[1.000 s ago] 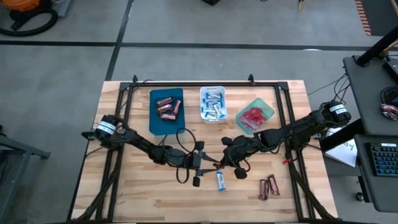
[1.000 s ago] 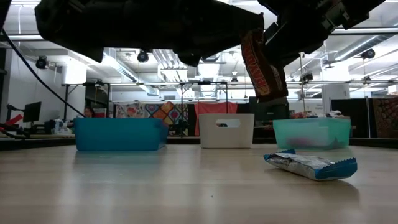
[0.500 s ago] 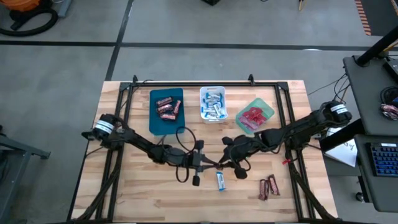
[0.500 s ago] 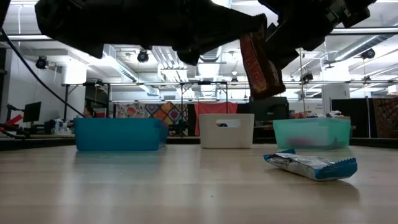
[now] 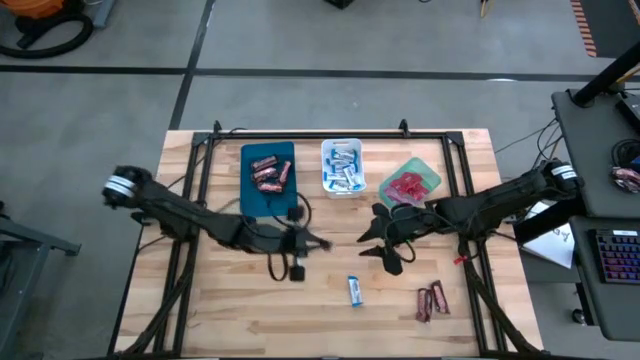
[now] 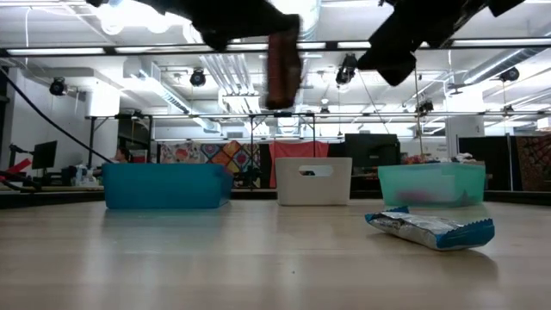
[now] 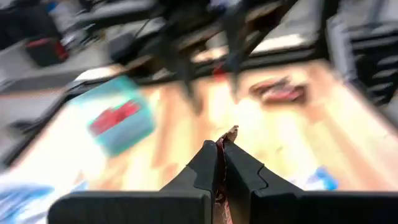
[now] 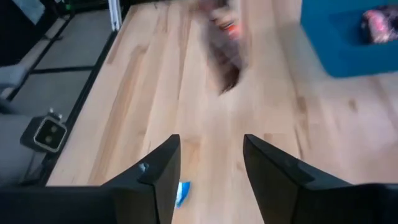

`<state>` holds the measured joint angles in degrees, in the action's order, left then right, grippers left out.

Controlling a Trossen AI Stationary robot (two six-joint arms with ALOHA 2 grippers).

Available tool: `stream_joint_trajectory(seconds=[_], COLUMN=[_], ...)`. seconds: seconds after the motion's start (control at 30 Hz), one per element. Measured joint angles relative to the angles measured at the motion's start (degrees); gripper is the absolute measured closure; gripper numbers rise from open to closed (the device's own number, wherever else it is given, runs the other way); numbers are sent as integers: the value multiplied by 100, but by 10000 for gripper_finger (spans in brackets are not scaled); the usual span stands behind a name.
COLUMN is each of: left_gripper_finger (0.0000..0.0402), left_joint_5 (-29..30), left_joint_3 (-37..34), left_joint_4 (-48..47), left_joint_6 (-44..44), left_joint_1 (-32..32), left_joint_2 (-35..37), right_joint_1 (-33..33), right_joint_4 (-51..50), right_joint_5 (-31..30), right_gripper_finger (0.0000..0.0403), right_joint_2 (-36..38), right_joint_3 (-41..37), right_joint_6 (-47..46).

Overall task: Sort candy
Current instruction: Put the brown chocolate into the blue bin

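Nearest the front edge of the table, a blue-and-white bar is left lying flat, with a small cluster of dark brown-red bars off to its right; these are judged to be the pieces not yet sorted, since they lie on bare wood and in no tray.

Above the middle of the table, a single dark brown-red bar is held pinched between the closed fingers of the left gripper (the wrapper's end is seen poking up between the fingertips in the left wrist view). It is carried hanging lengthwise in the low view, well clear of the table, and is judged to be bound for the tray that holds its like.

The right gripper is seen with its fingers spread apart and nothing between them, hovering over the table just beside the green tray. It is judged to be free for a next piece.

Along the far side, three trays are set in a row so that each kind is kept apart: the blue tray holds brown-red bars, the white tray holds blue-and-white bars, and the green tray holds red packets.
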<state>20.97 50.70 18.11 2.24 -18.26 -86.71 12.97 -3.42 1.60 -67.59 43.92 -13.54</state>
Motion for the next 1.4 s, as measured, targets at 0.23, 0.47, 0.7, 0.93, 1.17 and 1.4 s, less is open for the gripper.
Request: stream_joint_trajectory(seconds=[0.23, 0.47, 0.7, 0.93, 1.17, 1.4], left_gripper_finger=[401, 402, 401, 401, 401, 401], left_joint_5=[944, 960, -509, -954, -974, -1332], left_joint_3=[-132, -727, -1634, -2100, -2373, -2400], left_joint_4=[-2039, -2601, -1155, -287, 577, 689], left_joint_6=[-306, -101, 218, 110, -106, -323], left_joint_1=[578, 1959, 3715, 4691, 4828, 4806], left_joint_2=[1405, 2251, 2423, 2145, 1670, 1194], right_joint_1=[0, 0, 11, 13, 13, 13], right_joint_4=[83, 122, 205, 226, 232, 225], right_joint_5=[-103, -317, -318, -317, -321, -321], right_gripper_finger=[244, 261, 271, 272, 274, 276], right_joint_2=[96, -72, -201, -230, -236, -236], right_joint_3=[0, -4, -9, -7, -7, -7], right_joint_6=[52, 48, 61, 47, 50, -4])
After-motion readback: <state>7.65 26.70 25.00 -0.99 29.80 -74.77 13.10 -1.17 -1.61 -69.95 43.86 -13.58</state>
